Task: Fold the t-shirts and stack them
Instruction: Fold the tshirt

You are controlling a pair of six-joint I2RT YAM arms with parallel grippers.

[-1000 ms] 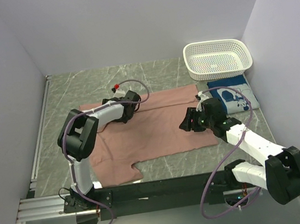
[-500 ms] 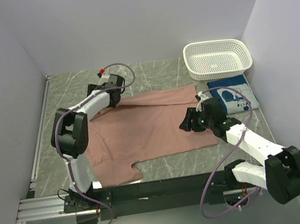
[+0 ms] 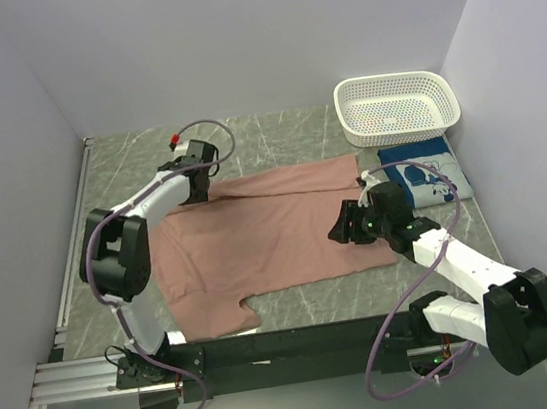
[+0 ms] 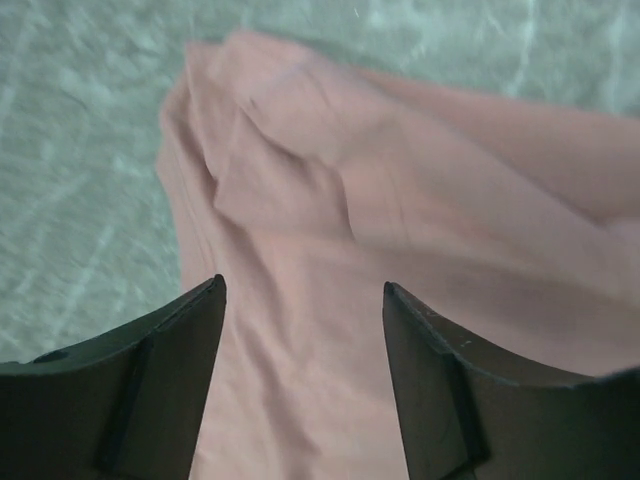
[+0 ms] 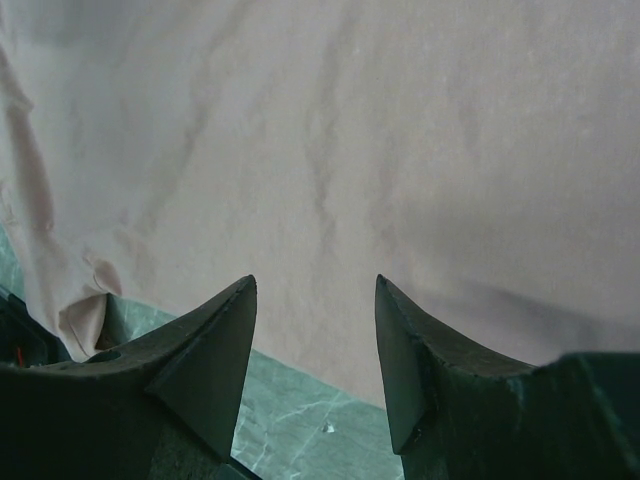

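Note:
The dusty-pink t-shirt (image 3: 277, 234) lies spread out and plain side up across the middle of the table. My left gripper (image 3: 202, 186) hovers open over its far left corner. The left wrist view shows the shirt's rumpled sleeve (image 4: 270, 150) ahead of the open left gripper (image 4: 305, 290), with nothing between the fingers. My right gripper (image 3: 337, 230) stands open above the shirt's right part. In the right wrist view the right gripper (image 5: 315, 285) hangs over the pink cloth (image 5: 400, 130) near its edge. The blue t-shirt (image 3: 429, 176) with white print lies folded at the right.
A white perforated basket (image 3: 400, 132) stands at the back right, just beyond the blue shirt. The green marble tabletop (image 3: 284, 132) is walled in on the left, back and right. A black rail (image 3: 292, 343) with the arm bases runs along the near edge.
My left gripper has swung left and farther back along the pink shirt's far edge, to its left corner, and its jaws have spread a little. The right arm has stayed put.

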